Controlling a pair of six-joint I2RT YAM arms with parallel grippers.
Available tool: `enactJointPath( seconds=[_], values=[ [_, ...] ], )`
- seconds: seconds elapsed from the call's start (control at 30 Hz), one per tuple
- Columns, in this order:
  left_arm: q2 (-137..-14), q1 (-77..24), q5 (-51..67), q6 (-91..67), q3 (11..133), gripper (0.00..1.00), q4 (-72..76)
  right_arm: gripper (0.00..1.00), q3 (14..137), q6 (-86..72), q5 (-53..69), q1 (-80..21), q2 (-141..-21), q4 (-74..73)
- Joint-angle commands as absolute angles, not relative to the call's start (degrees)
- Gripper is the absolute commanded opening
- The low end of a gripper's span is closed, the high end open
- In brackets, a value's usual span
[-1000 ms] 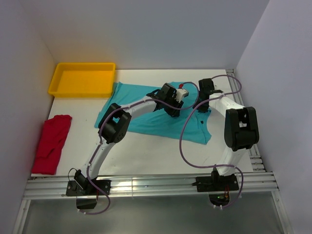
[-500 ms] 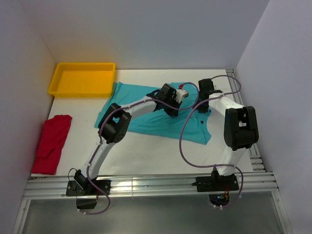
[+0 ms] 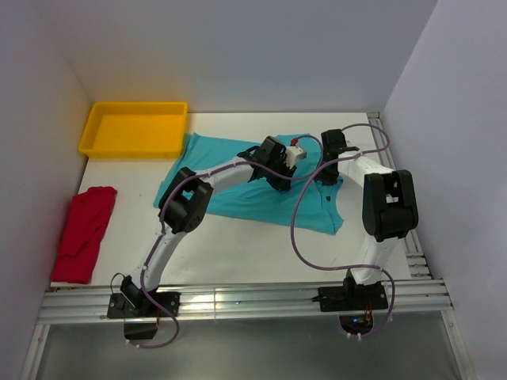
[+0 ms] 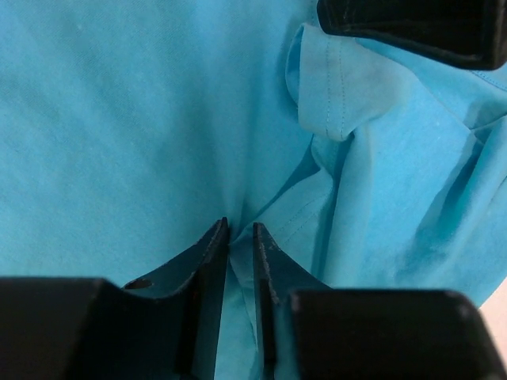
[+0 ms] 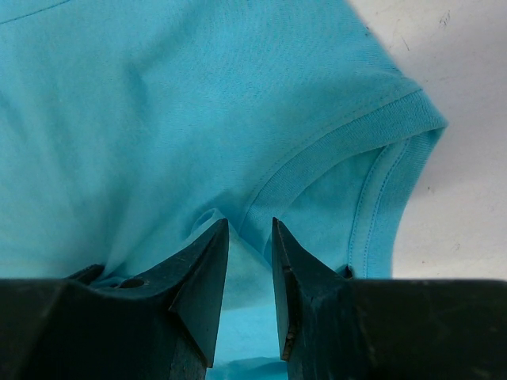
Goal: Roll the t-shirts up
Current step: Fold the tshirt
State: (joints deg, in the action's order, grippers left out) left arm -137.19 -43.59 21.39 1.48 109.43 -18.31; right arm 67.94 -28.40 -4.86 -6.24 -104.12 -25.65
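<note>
Teal t-shirt lay spread on the counter; your left tool and right tool each stood part open at its fabric, likely to lift one edge evenly.

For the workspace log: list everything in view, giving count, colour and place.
teal t-shirt: one, teal, spread across the middle of the table, under both grippers
red t-shirt: one, red, bunched at the table's left edge
yellow tray: one, yellow, far left corner, touching the teal t-shirt's corner
table: one, white, under everything
cables: one per arm, purple, looped along the arms
left gripper: one, black, part open at a raised fold of the teal t-shirt
right gripper: one, black, part open over teal fabric beside a ribbed edge
</note>
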Motion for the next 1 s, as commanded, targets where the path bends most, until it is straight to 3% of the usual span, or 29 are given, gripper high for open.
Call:
enactJointPath(
  seconds=[0.0,0.33,0.47,0.73,0.97],
  values=[
    [-132.2,-43.9,22.1,1.8,108.7,0.24,-18.3,0.36,69.0,-27.4,-5.3,-6.2,-103.8,-24.1],
    [-132.2,-43.9,21.8,2.1,108.8,0.42,-18.2,0.35,69.1,-27.2,-5.1,-6.2,-103.0,-24.6],
    [-132.6,-43.9,21.8,2.0,110.9,0.41,-18.9,0.35,68.7,-27.2,-5.3,-6.2,-102.2,-24.9],
    [-132.8,-43.9,21.6,1.8,111.7,0.26,-20.7,0.35,68.2,-27.2,-5.3,-6.1,-101.2,-25.1],
    [-133.3,-43.9,20.5,1.9,111.6,0.27,-21.4,0.35,67.8,-27.0,-4.9,-6.1,-101.1,-24.8]
  ],
)
